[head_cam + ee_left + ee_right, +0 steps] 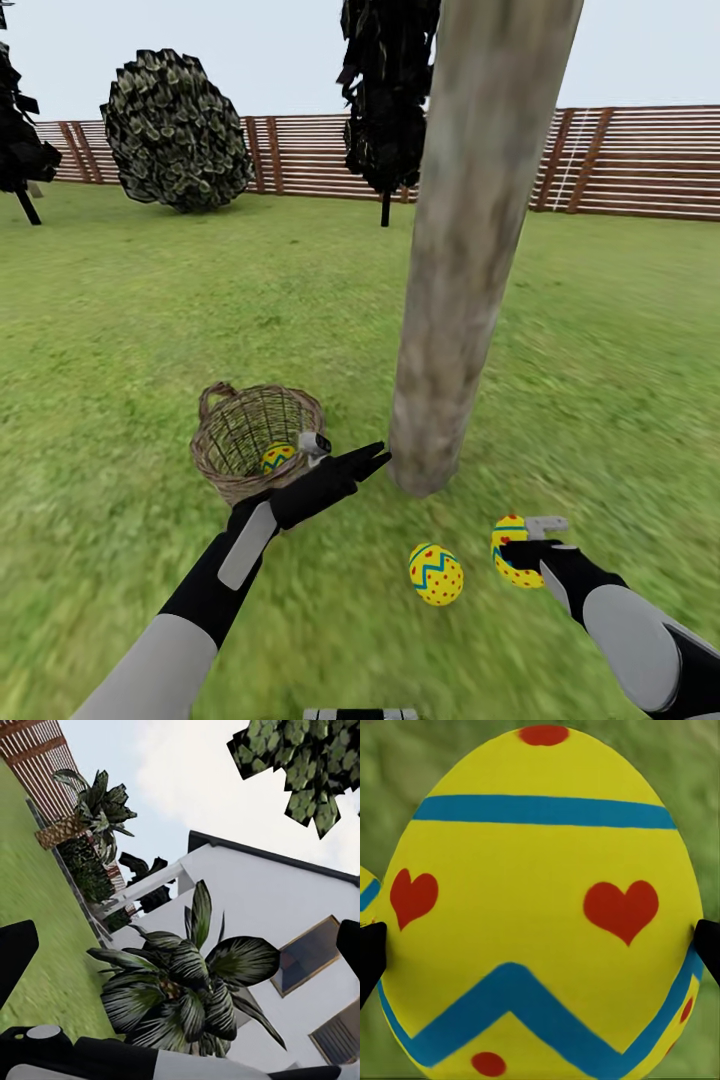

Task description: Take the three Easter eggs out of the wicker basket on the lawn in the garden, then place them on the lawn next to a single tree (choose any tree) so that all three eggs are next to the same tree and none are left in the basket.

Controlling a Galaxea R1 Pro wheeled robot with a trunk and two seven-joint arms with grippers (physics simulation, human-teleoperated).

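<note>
The thick pale tree [470, 250] rises from the lawn [150, 320] at the middle of the head view. To its left stands the wicker basket [225, 455] with one Easter egg [277, 457] inside. A second egg [436, 574] lies on the grass in front of the trunk. My right gripper [528, 537] is shut on a third egg [507, 562] low over the grass, right of the lying one; in the right wrist view the held egg [540, 907] sits between both fingers [369, 960]. My left gripper [372, 458] hovers open and empty beside the basket's right rim, pointing at the trunk's base.
A round dark-green bush [175, 130] and thin black-leaved trees [390, 100] stand far back before the brown slat fence [620, 160]. The left wrist view looks out at a white house [285, 907] and a palm-like plant [187, 975]. Open grass spreads all around the trunk.
</note>
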